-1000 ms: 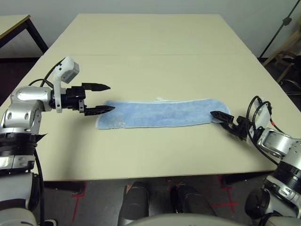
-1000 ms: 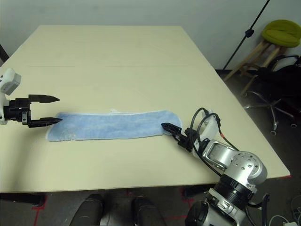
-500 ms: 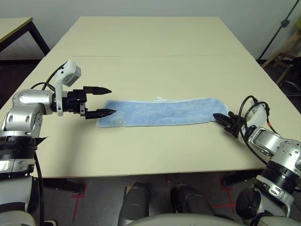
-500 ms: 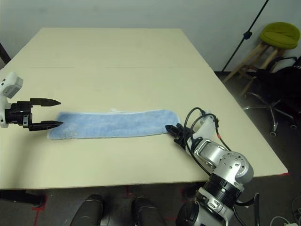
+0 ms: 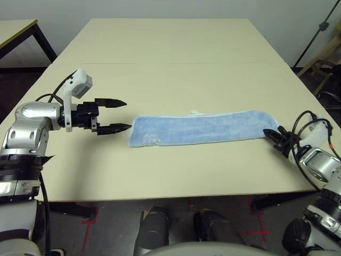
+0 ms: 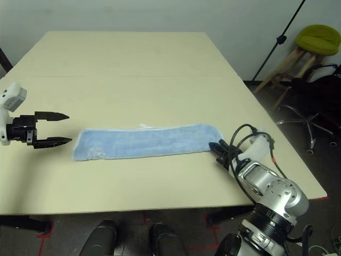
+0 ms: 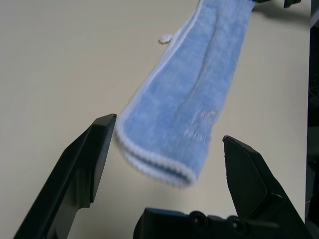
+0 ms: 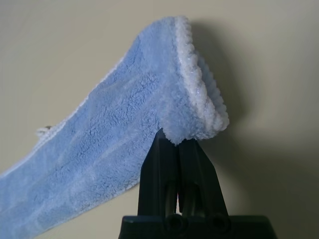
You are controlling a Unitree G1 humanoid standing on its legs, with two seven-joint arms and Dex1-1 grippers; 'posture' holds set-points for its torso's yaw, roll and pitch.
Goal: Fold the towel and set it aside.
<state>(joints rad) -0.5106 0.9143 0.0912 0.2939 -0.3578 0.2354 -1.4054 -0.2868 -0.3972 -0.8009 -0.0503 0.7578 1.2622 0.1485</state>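
Observation:
The towel [image 5: 202,128] is a light-blue terry strip with white edging, folded lengthwise and lying flat across the table's front half. A small logo [image 7: 205,115] shows near its left end. My right gripper [image 5: 276,136] is shut on the towel's right end, low at the table surface; in the right wrist view the cloth [image 8: 164,99] bunches over the closed fingertips [image 8: 175,149]. My left gripper [image 5: 118,114] stands open well above the table, a short gap left of the towel's left end [image 7: 159,162], fingers [image 7: 94,149] wide apart and empty.
The beige table [image 5: 170,58] stretches far behind the towel. Its right edge lies close to my right arm. A stool with a green cushion [image 6: 318,36], an office chair [image 6: 314,101] and a black stand pole [image 6: 277,40] are on the floor to the right.
My right gripper closed on the towel's right end and dragged the whole towel to the right. The left gripper stayed open and still, so a gap opened between it and the towel.

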